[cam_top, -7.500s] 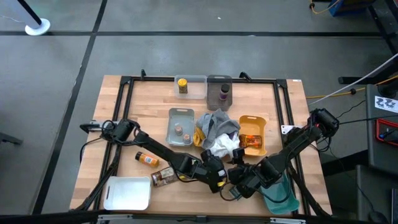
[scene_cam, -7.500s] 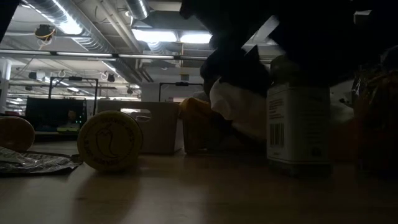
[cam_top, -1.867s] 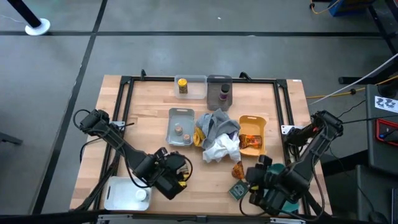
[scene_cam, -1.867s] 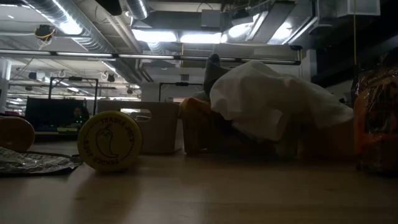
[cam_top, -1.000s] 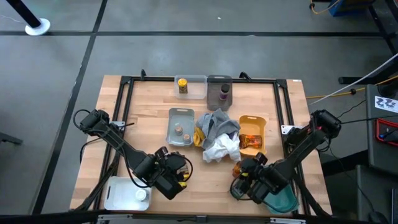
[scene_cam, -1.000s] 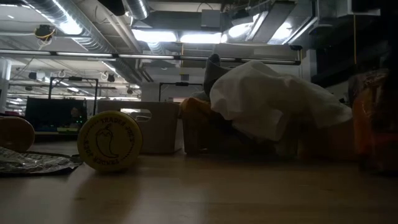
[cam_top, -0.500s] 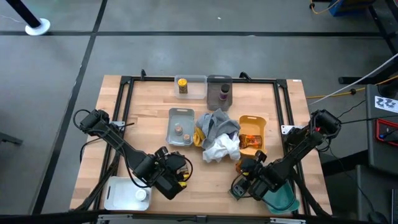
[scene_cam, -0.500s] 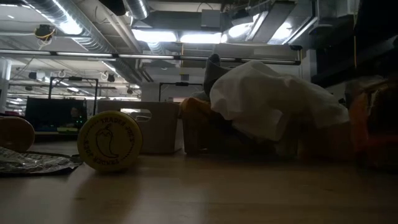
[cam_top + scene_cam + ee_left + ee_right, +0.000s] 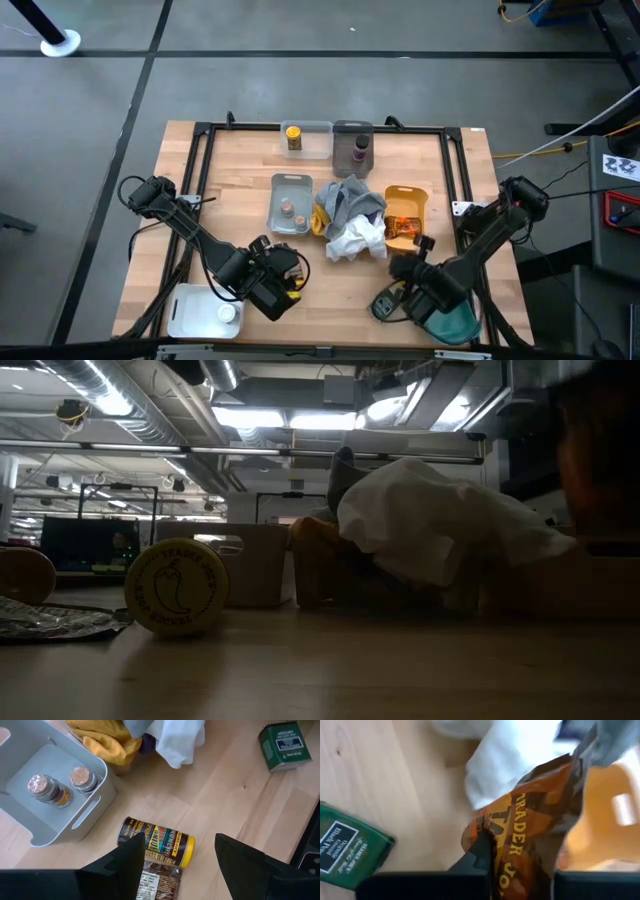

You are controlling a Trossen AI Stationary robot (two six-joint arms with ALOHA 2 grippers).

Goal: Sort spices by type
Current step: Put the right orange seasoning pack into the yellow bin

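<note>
The brown-orange packet (image 9: 535, 820) sat pinched in the right gripper (image 9: 520, 865), jaws closed on its lower edge, lifted off the wood just beside the yellow tray (image 9: 407, 218), on that tray's near side. In the high view the packet was hidden under the right arm. A green tin (image 9: 347, 852) lay flat on the table just beside the packet, on the side away from the yellow tray; the same tin (image 9: 384, 306) showed near the table's front edge by the teal tray (image 9: 455, 323). The white cloth (image 9: 356, 238) and grey cloth (image 9: 350, 201) were heaped against the yellow tray's left side, crowding the way to it. More orange packets (image 9: 404, 228) already lay in the yellow tray.

Left of the cloths, the grey tray (image 9: 45, 812) held two tiny cork-topped pots (image 9: 50, 790). Farther from the yellow tray, at the table's back, a clear tray held a yellow jar (image 9: 293, 137), and a grey bin next to it held a dark purple jar (image 9: 359, 152).

The left gripper (image 9: 175, 865) hovered well left of the yellow tray, fingers spread and empty, over a yellow-capped bottle (image 9: 156, 842) lying on its side with a brown packet (image 9: 159, 882) touching it. A white tray (image 9: 205, 312) sat just beyond, holding one small white item, unclear what.
</note>
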